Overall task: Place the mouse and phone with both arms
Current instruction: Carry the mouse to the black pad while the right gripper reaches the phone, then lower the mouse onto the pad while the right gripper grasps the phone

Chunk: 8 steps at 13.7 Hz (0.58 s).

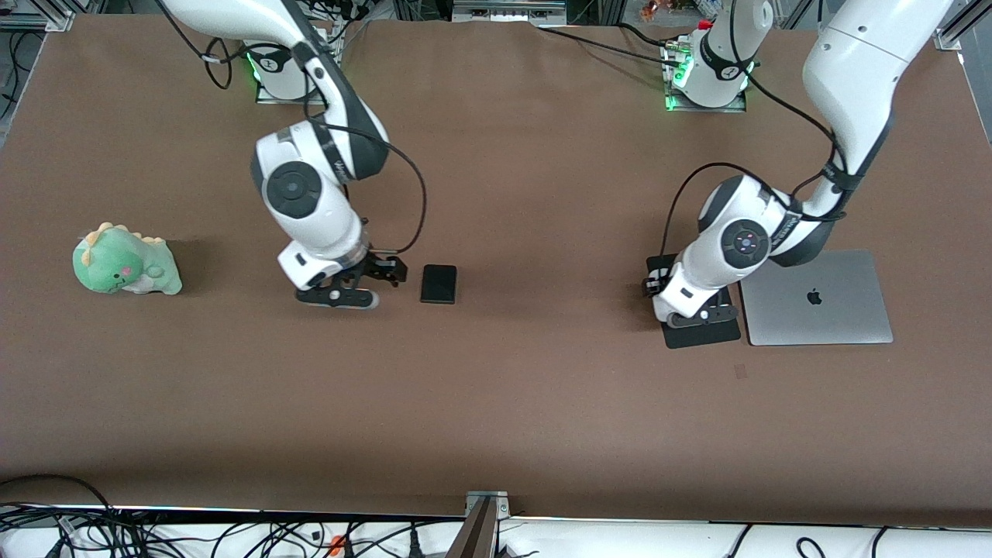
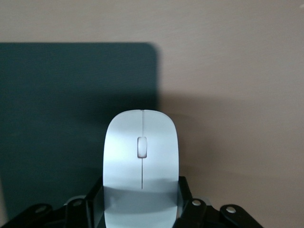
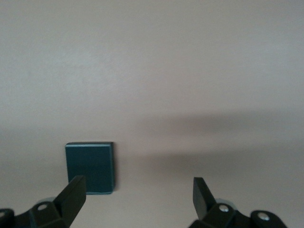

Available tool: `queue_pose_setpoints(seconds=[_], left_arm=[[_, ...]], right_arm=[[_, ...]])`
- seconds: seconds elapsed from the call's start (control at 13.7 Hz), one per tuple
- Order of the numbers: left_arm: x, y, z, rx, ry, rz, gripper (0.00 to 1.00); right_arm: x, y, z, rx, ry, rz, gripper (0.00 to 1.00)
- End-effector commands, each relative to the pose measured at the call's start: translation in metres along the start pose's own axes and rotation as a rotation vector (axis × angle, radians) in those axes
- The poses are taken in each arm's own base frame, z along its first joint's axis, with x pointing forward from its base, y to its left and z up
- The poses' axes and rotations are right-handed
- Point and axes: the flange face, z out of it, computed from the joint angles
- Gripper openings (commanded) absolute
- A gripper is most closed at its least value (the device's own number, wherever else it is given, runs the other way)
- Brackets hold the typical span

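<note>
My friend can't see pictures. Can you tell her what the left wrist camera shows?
A white mouse is held between the left gripper's black fingers, above a dark mouse pad on the brown table. The mouse partly overhangs the pad's edge.

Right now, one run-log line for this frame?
left gripper: shut on mouse, over mouse pad beside laptop | right gripper: open, empty, beside phone on table
</note>
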Motion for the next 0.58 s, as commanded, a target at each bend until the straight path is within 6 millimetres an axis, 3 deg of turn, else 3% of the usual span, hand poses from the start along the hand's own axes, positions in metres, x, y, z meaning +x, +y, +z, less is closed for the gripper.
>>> queue_pose_setpoints(seconds=[0.0, 0.29, 0.36, 0.44, 0.51], left_arm=[[-0.004, -0.032, 0.0, 0.009, 0.016, 0.041, 0.17], [0.008, -0.04, -0.005, -0.005, 0.032, 0.025, 0.23], [0.009, -0.041, -0.005, -0.006, 0.032, 0.025, 0.33], [0.01, -0.041, -0.003, -0.008, 0.029, 0.021, 0.59], [0.011, -0.042, -0.001, -0.011, 0.027, 0.019, 1.0]], right_arm=[[-0.011, -0.029, 0.027, 0.007, 0.01, -0.029, 1.0], [-0.039, -0.074, 0.074, 0.013, 0.038, -0.042, 1.0], [-0.041, -0.077, 0.084, 0.018, 0.044, -0.036, 1.0], [-0.046, -0.083, 0.093, 0.019, 0.046, -0.029, 1.0], [-0.047, -0.083, 0.101, 0.013, 0.044, -0.023, 1.0]])
